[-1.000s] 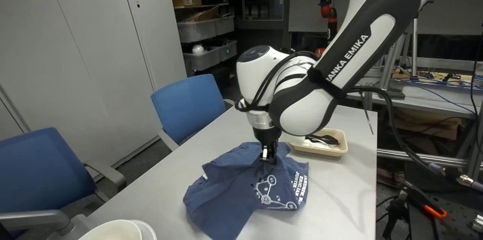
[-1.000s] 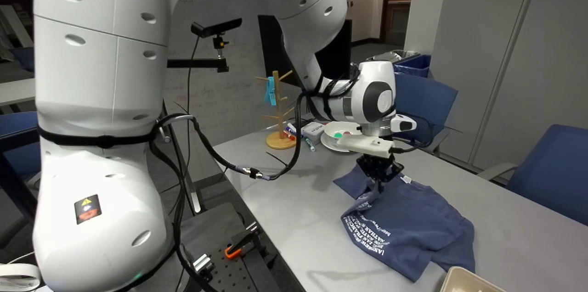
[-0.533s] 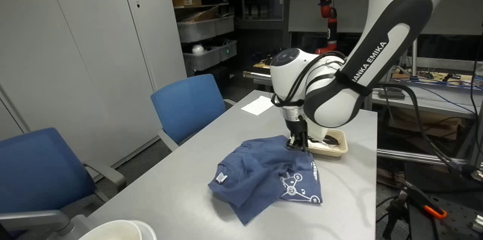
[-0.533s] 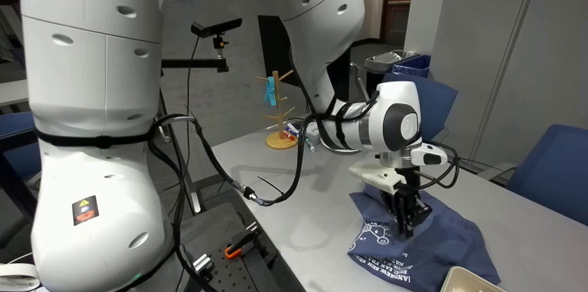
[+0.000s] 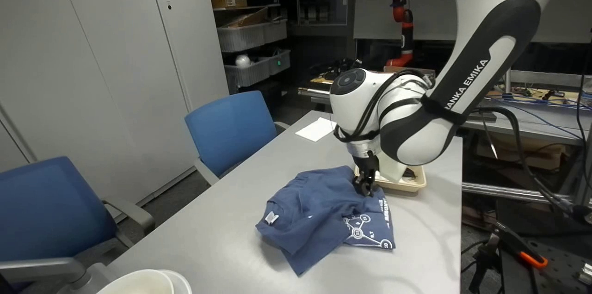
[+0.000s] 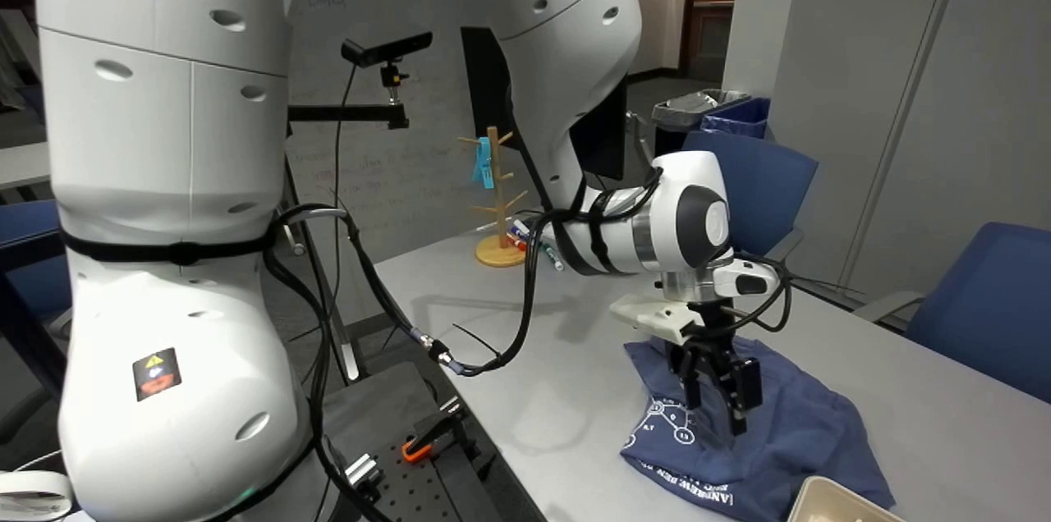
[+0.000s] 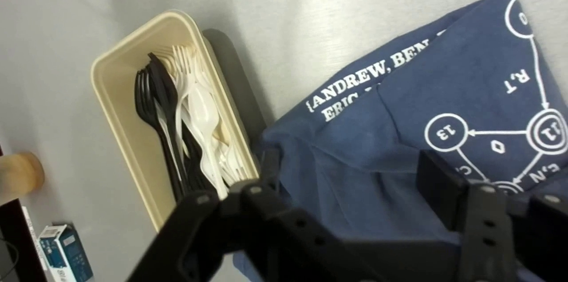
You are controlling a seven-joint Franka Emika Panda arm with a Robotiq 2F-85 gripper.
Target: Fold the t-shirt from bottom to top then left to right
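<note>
Shirt (image 5: 314,211) navy, rumpled, doubled over. Lies on the counter (image 5: 393,275) between the edge by the chairs (image 5: 236,134) and the edge by the arm (image 6: 164,317), well apart from both. Neck, with white tag (image 5: 271,217), faces the chair edge; one pointed flap aims at the end with the bowl (image 5: 138,281). Print sits toward the arm edge: white circle-and-arrow diagram (image 7: 497,132) on the top layer, block-letter names (image 7: 361,76) on the layer under it, partly covered by the fold. Loose creases below the gripper (image 7: 353,174).

Jaws stand apart over the shirt's part nearest the tray (image 5: 407,186); cannot tell whether the tips touch cloth.

Room: bare strip from shirt to arm edge, another to chair edge. Tray just beside the shirt, cutlery (image 7: 204,111) in it; contact between them unclear. Paper (image 5: 316,129) flat near the far corner of the chair edge. Bowl by the chair edge, cut off by the frame. In an exterior view, peg stand (image 6: 499,206) near the arm-edge corner of the bowl end, bare counter between it and shirt.
</note>
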